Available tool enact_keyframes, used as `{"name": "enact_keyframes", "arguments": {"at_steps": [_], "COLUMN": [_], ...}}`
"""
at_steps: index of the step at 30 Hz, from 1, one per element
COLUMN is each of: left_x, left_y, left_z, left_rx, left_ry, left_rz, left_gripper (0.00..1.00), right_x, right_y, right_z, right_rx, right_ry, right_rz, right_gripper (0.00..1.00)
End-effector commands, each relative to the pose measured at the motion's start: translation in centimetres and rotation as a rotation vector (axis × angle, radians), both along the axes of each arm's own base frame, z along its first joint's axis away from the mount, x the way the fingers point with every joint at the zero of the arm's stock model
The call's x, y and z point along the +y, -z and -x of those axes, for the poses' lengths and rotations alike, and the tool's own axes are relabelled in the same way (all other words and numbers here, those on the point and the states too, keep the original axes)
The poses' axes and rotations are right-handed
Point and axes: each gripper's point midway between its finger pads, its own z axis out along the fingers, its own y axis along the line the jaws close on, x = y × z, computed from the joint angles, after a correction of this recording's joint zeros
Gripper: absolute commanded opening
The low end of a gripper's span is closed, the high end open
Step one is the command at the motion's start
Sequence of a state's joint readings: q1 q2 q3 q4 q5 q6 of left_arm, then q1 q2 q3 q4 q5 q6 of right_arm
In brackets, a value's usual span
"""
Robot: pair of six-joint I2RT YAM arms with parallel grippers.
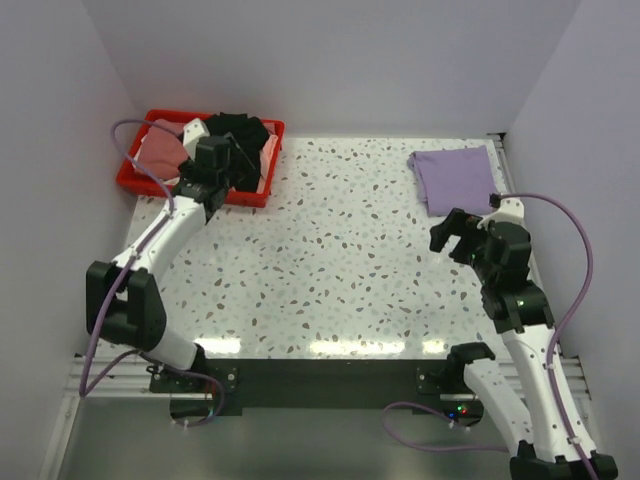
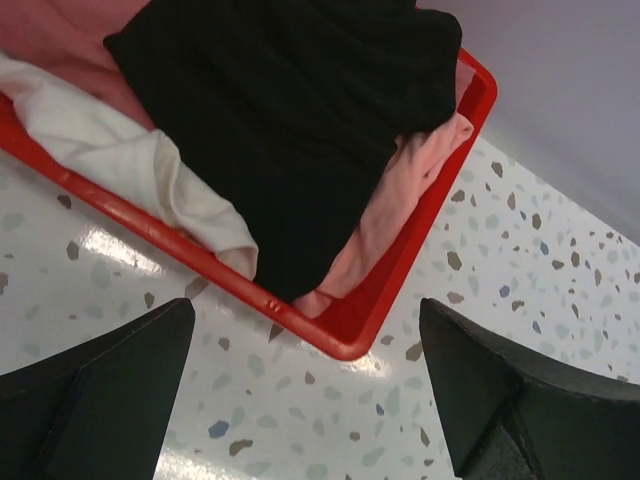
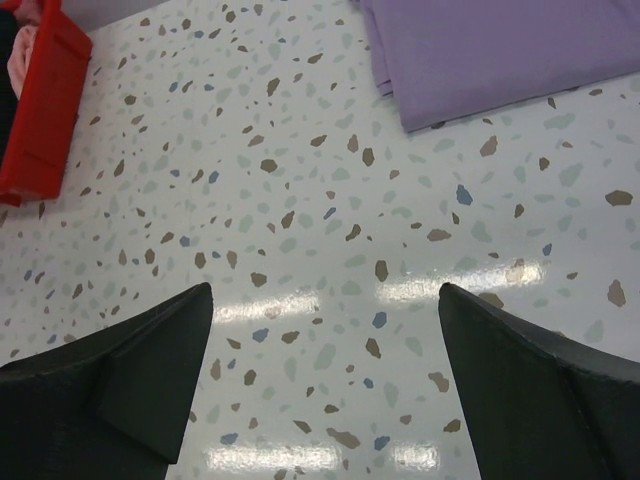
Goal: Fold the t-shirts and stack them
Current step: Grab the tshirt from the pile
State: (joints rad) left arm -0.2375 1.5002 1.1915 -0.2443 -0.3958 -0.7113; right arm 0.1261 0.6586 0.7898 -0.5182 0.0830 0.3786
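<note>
Your left gripper (image 2: 310, 400), jaws apart and empty, hangs just beside the red bin (image 2: 345, 335) holding the black shirt (image 2: 290, 120). Your right gripper (image 3: 325, 390), jaws apart, hovers near the folded purple shirt (image 3: 500, 50).

Five t-shirts (image 1: 453, 176), one bin (image 2: 345, 335)

From above, the left arm (image 1: 165, 232) lies across the red bin (image 1: 128, 172) and hides its middle, so only parts of the black t-shirt (image 1: 250, 130) and the pink t-shirts (image 1: 160, 150) show. In the left wrist view the black t-shirt buries most of the light pink one, the white t-shirt (image 2: 110, 150) runs off the left edge, and the top edge cuts off the bin's far side. In the right wrist view the purple t-shirt (image 3: 500, 50) is cut by the top and right edges, and only a corner of the bin shows at the left.
</note>
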Motion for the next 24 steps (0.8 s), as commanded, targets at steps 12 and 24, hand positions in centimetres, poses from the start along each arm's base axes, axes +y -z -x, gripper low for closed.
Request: {"name": "enact_keyframes", "arguments": {"at_steps": [12, 24], "left_x": [5.6, 8.1], "left_y": [0.2, 4.9], "left_z": [-12.1, -15.8], "left_rx": [0.035, 0.131], "left_ry": [-0.070, -0.118], "left_rz": [-0.172, -0.215], "left_gripper": [1.00, 0.98], "right_x": [0.9, 1.0], "right_y": [0.9, 1.1], "right_z": [-0.7, -0.6], "right_rx": [0.028, 0.030], "right_ry": [-0.057, -0.062], "right_rz": [0.009, 0.004], "right_gripper": [0.99, 0.99]}}
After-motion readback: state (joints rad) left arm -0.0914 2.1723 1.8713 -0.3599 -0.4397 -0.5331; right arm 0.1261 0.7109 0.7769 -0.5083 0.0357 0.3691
